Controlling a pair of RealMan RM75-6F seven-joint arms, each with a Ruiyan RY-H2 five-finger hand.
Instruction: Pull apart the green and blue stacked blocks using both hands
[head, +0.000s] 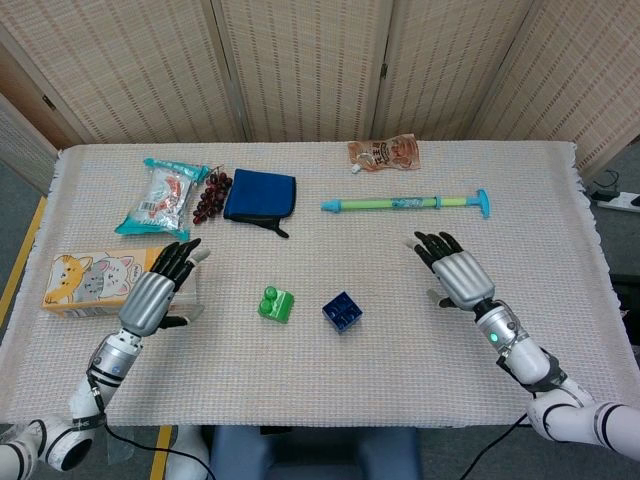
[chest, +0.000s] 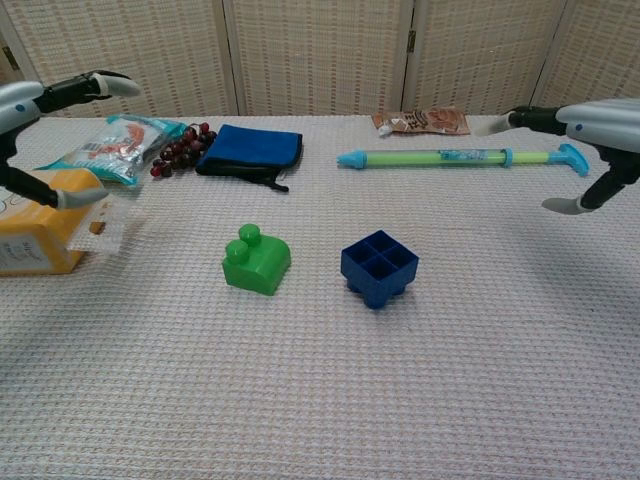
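Note:
The green block (head: 275, 304) (chest: 256, 263) lies on the cloth near the table's middle, studs up and slightly tilted. Close to its right lies the blue block (head: 342, 312) (chest: 379, 267), hollow underside up, a small gap between the two. My left hand (head: 154, 294) (chest: 45, 100) hovers well to the left of the green block, fingers spread, holding nothing. My right hand (head: 458, 276) (chest: 590, 130) hovers well to the right of the blue block, fingers also spread and empty.
A yellow cat-print box (head: 108, 280) sits just beside my left hand. At the back lie a snack packet (head: 163, 197), grapes (head: 209, 196), a blue pouch (head: 260, 197), a green-blue pump toy (head: 405, 204) and a brown sachet (head: 384, 153).

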